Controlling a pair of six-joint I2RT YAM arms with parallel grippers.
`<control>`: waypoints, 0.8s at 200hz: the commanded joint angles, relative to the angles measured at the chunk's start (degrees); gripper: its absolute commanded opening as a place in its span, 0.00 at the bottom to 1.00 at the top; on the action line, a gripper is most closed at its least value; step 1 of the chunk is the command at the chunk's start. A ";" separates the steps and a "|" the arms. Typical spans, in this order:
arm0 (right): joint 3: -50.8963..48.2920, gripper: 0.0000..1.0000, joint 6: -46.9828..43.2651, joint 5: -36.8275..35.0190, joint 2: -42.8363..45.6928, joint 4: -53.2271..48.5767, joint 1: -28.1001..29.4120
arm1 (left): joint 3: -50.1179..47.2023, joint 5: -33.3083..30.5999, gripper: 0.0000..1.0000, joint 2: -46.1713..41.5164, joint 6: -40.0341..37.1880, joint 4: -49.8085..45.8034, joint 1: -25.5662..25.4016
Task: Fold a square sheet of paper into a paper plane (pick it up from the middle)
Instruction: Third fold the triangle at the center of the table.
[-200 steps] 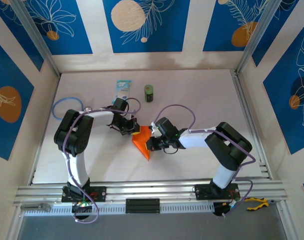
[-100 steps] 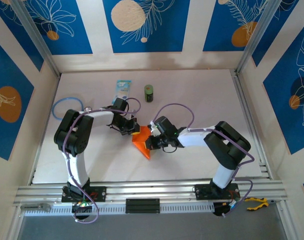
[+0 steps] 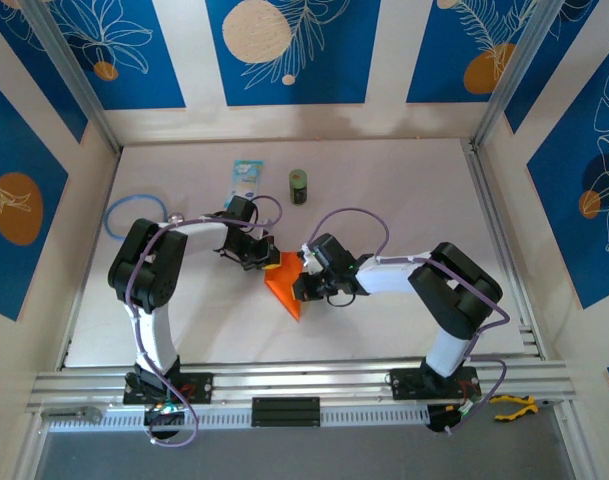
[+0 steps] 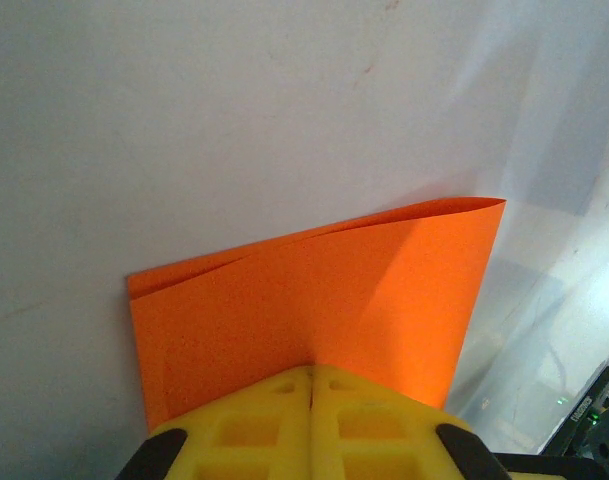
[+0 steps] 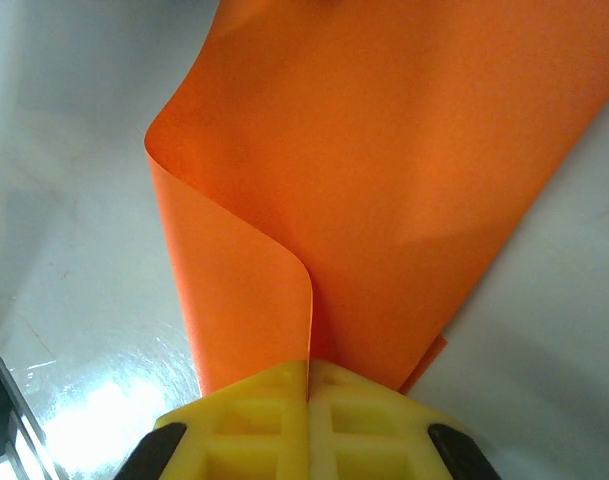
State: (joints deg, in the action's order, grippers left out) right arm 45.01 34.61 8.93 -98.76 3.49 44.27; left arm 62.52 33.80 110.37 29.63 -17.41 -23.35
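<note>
Centre of the top view, the square sheet of paper (image 3: 284, 287) sits folded between left gripper (image 3: 259, 258) and right gripper (image 3: 304, 288); left wrist, jaws clamped on its doubled edge; right wrist, jaws pinching a curled flap, so probably mid-fold, next needs that curl pressed into a crease.

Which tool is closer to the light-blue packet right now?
Left. The left tool pinches the orange sheet below the packet in the top view; the right tool pinches it lower and rightward.
</note>
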 commanded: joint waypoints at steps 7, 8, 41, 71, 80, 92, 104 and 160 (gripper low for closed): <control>1.65 0.02 -0.32 -0.38 -1.07 -1.11 0.47 | -1.36 -2.25 0.08 0.63 -0.05 -2.86 0.10; 1.65 0.02 -0.28 -0.35 -1.12 -1.11 0.47 | -1.36 -2.21 0.08 0.63 -0.03 -2.83 0.08; 1.66 0.02 -0.23 -0.75 -1.56 -1.54 0.71 | -1.27 -2.22 0.08 0.55 -0.01 -2.94 0.15; 1.81 0.02 -0.24 -1.18 -1.87 -2.41 0.90 | -1.50 -2.24 0.08 0.55 -0.03 -2.88 0.11; 1.83 0.02 -0.31 -1.24 -1.94 -2.69 1.00 | -1.52 -2.25 0.08 0.55 -0.01 -2.86 0.09; 1.83 0.02 -0.42 -1.37 -1.72 -2.91 1.17 | -1.36 -2.34 0.08 0.55 0.08 -2.89 0.06; 1.80 0.02 -0.38 -1.55 -1.51 -3.02 1.25 | -1.40 -2.31 0.08 0.51 0.08 -2.96 0.08; 1.75 0.02 -0.24 -1.78 -0.65 -3.49 1.69 | -1.31 -2.39 0.08 0.29 0.09 -2.99 0.11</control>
State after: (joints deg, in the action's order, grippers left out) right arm 46.00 34.61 7.44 -99.72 2.24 45.25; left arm 62.52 33.80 110.37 29.65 -17.41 -23.35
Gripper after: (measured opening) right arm 0.045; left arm 0.080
